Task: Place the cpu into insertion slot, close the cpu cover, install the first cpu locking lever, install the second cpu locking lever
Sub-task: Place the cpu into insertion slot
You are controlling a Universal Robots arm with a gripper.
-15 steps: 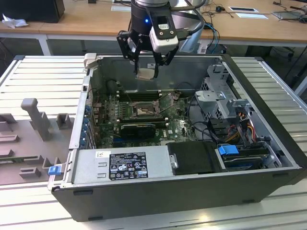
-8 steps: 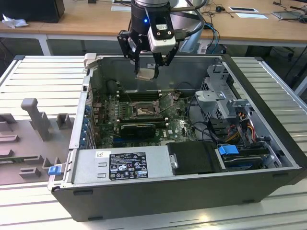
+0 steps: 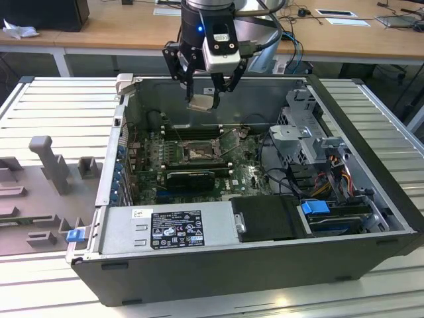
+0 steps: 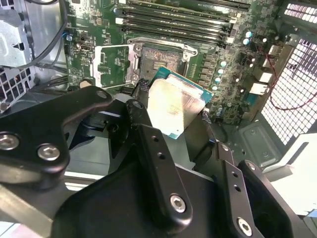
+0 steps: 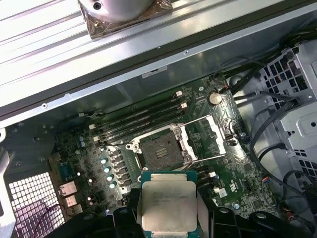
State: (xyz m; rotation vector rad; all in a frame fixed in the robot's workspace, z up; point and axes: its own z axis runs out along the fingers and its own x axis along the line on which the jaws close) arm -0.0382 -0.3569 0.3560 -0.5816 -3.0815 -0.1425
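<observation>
A: Claw state, quick?
B: The claw (image 3: 202, 100) is clamped on the cpu (image 3: 201, 102), with a finger (image 4: 141, 88) on each of two opposite edges. The jaws are only as far apart as the chip is wide.
A: Where's the cpu?
B: It's up in the air over the open computer case (image 3: 218, 271), above the motherboard (image 3: 248, 173) and near the case's far wall in the exterior view. It touches nothing but the claw. Both wrist views show its pale metal top and green rim.
A: Socket?
B: The insertion slot (image 5: 159, 148) is bare with its contact field exposed, and it sits well below the chip. The memory slots (image 5: 141, 119) run just beside it.
A: Cover?
B: The cpu cover (image 5: 186, 142) is swung open. The silvery frame stands off one side of the slot, and board shows through its square opening.
A: Levers?
B: There are thin rods by the slot, too fine to tell how they sit.
A: Anything else?
B: A grey power supply (image 3: 169, 226) runs along the case's near side. The case rests on a ribbed metal surface (image 3: 59, 106).
</observation>
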